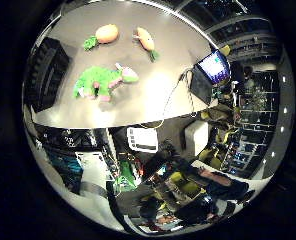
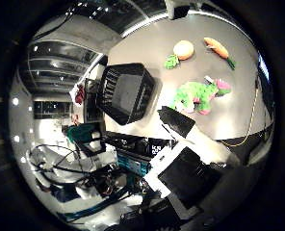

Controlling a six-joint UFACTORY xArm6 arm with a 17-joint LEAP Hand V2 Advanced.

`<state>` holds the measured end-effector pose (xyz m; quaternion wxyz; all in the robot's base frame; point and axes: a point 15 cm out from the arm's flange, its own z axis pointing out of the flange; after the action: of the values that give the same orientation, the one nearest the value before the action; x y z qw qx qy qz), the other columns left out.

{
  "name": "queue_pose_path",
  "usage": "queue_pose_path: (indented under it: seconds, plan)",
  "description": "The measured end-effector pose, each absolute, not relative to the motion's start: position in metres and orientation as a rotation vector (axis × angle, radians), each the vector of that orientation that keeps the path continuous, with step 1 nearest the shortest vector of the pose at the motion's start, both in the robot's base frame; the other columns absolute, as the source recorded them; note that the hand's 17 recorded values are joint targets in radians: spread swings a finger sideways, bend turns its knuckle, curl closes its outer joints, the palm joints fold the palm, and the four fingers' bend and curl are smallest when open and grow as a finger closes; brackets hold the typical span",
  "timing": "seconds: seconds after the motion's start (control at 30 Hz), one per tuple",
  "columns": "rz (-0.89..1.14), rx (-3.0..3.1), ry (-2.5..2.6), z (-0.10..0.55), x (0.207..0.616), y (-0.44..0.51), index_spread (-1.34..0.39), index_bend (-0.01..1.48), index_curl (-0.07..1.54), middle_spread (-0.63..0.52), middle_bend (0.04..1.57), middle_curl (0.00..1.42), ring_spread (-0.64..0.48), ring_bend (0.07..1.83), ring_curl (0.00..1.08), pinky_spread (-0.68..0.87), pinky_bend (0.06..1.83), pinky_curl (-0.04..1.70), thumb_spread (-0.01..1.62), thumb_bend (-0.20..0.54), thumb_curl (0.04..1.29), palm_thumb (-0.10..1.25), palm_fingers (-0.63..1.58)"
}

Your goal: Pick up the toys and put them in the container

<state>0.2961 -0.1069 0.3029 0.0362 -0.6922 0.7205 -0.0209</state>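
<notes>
Hand (image 2: pixel 188 166) well above table; finger posture cannot be told; green plush toy (image 2: pixel 200 95) right of centre, nearest, long axis pointing away from black container (image 2: pixel 125 92).

Both palm cameras look down from well above the grey table (image 1: pixel 153 95). The little-finger-side view takes in the laptop (image 1: pixel 210 70) and the room beyond; the thumb-side view catches the black basket (image 2: pixel 125 91). Both share the green plush dinosaur (image 2: pixel 198 95), round turnip toy (image 2: pixel 182 50) and carrot toy (image 2: pixel 218 48).
</notes>
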Motion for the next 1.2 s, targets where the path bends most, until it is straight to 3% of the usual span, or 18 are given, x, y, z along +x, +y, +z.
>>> queue_pose_path:
  seconds: [0.4,0.73,1.2]
  plan:
    - [-0.107,-2.213,2.19,0.269,0.318,-0.129,-0.38,0.15,0.26,0.01,0.19,0.32,0.15,0.29,0.25,0.42,0.41,0.3,0.98,-0.032,0.29,0.53,0.18]
    - [-0.109,-2.317,2.138,0.228,0.346,-0.137,-0.38,0.15,0.24,0.01,0.19,0.31,0.16,0.3,0.26,0.4,0.48,0.32,0.96,-0.03,0.29,0.5,0.04]
    - [-0.007,-2.379,2.125,0.144,0.371,-0.142,-0.38,0.15,0.25,0.02,0.2,0.32,0.16,0.29,0.26,0.4,0.47,0.31,0.95,-0.028,0.29,0.5,0.03]
